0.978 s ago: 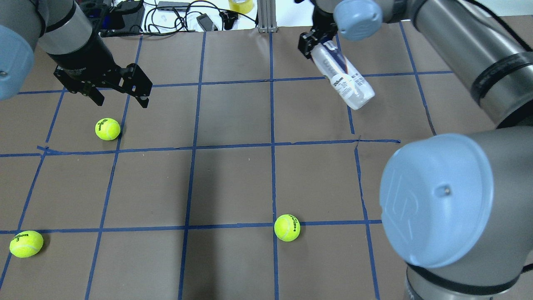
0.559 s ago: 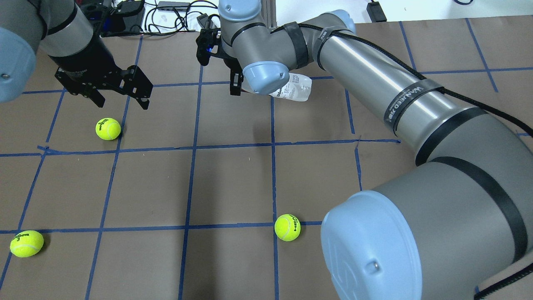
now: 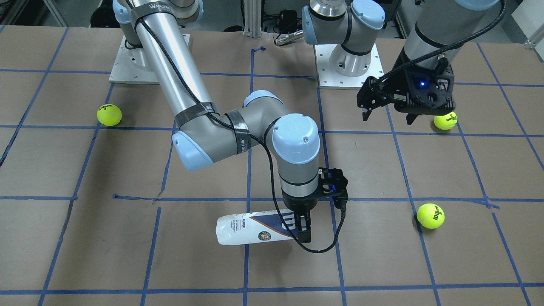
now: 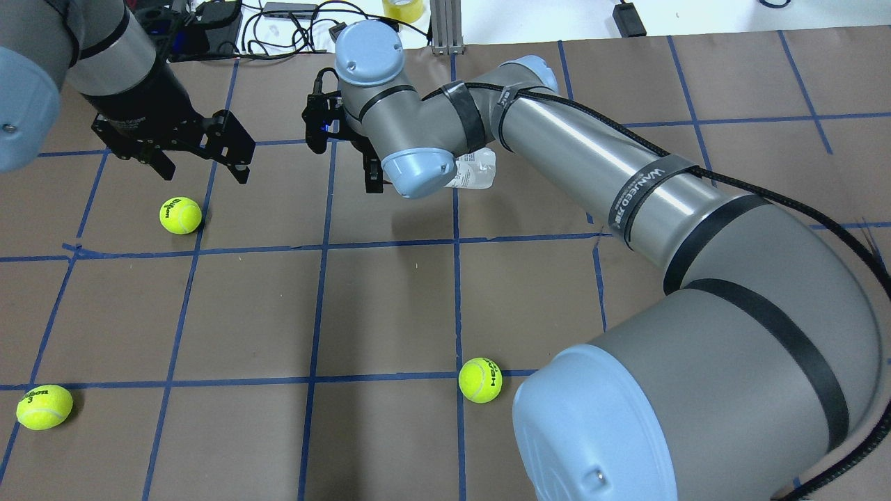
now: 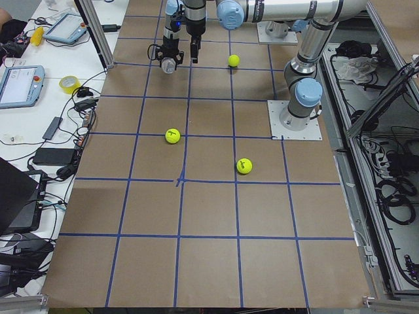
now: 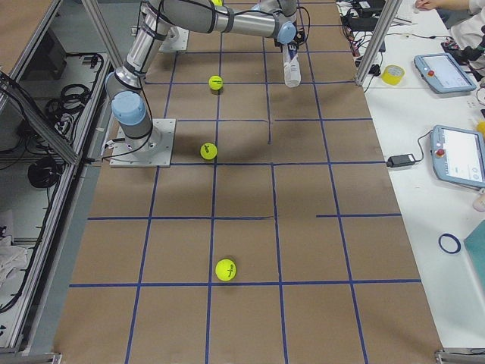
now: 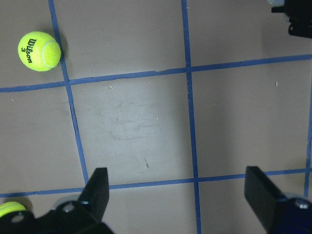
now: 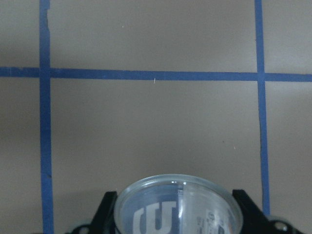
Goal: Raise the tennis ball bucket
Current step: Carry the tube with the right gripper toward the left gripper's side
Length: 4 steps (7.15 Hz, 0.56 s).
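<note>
My right gripper (image 3: pixel 302 229) is shut on one end of the tennis ball bucket (image 3: pixel 250 230), a clear can with a white and navy label. It holds the can roughly level above the brown table. In the overhead view the gripper (image 4: pixel 376 177) is left of centre, and only the can's far end (image 4: pixel 475 170) shows past the wrist. The right wrist view shows the can (image 8: pixel 178 207) end-on between the fingers (image 8: pixel 105 210). My left gripper (image 4: pixel 202 163) is open and empty, hovering above bare table near a tennis ball (image 4: pixel 180 215). It also shows in the front view (image 3: pixel 386 117).
Two more tennis balls lie at the near left (image 4: pixel 44 406) and near middle (image 4: pixel 480 380). Blue tape lines (image 4: pixel 320 278) grid the table. Cables and devices (image 4: pixel 278 28) sit past the far edge. The right arm's long links (image 4: pixel 626 195) span the table's right half.
My right arm has swung the can from right of centre leftward to left of centre. The left arm and the balls have not moved.
</note>
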Available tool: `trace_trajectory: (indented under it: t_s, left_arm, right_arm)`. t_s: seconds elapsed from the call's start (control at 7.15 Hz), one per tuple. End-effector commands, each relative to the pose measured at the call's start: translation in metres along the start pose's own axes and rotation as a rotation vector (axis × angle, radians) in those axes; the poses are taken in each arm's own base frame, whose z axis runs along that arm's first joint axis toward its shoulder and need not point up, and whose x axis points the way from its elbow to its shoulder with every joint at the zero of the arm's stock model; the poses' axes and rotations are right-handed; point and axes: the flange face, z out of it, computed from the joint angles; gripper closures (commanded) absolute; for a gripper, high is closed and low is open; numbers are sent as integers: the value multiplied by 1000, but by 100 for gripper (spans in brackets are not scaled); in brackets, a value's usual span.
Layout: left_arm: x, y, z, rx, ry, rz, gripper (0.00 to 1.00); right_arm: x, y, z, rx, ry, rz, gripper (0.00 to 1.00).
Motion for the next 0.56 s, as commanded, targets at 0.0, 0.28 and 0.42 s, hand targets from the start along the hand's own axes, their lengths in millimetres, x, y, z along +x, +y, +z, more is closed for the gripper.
trace_trajectory:
  t_s: [0.0,0.28,0.42]
  left_arm:
    - [0,0,0,-1,-1,1,0]
    - [1,0,3,-6,2,2,0]
    - [0,-1,3,-7,0,4,0]
  right_arm:
    - [-11,-4,31,-19,-20,110,8]
    - [-9,-5,23,-7,-8,127,0]
    - [4,3,7,10,8,136,1]
